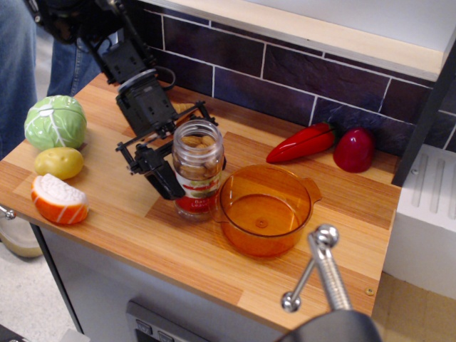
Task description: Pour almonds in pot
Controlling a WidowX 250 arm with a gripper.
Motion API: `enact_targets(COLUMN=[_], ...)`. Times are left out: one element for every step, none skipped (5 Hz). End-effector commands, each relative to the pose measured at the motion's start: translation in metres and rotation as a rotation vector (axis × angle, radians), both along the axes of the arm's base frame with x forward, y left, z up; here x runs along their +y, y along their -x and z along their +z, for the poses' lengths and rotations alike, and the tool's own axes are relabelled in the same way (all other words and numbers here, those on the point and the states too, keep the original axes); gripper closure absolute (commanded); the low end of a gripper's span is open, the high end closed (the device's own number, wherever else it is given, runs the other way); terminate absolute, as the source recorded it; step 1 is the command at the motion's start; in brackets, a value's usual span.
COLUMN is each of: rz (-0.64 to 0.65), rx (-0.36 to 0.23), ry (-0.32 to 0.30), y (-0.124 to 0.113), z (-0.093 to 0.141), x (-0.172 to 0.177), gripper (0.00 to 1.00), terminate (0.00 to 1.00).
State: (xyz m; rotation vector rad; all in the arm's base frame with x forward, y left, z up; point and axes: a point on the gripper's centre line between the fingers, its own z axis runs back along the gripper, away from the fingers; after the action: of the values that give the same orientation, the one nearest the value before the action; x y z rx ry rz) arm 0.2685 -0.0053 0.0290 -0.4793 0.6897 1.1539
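Clear plastic almond jar (199, 169) pinched by tool (187, 166) | touches orange pot (264, 208) centre-frame | risk: tipping nudges pot, almonds (199, 151) spill onto worktop (178, 242)

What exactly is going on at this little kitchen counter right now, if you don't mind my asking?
A single robot arm has its gripper closed around a clear jar of almonds, which stands upright right beside the empty orange pot. No almonds are in the pot yet, so the pour hasn't begun. Toy foods sit untouched around them: a cabbage, a potato, a piece of salmon sushi and two red peppers.
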Motion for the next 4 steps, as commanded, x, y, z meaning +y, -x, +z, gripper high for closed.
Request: enact_targets(rz=[0.08,0.171,0.285,0.374], rx=[-0.219,-0.189,-0.113,-0.088], ry=[-0.394,-0.54,-0.686,-0.852], y=[0.004,0.014,0.024,0.026], z=[0.048,0.072,0.091,0.101], x=[0.008,-0.001,-0.01,-0.019], gripper=[1.0,1.0,1.0,1.0], terminate=[0.0,0.0,0.0,0.0])
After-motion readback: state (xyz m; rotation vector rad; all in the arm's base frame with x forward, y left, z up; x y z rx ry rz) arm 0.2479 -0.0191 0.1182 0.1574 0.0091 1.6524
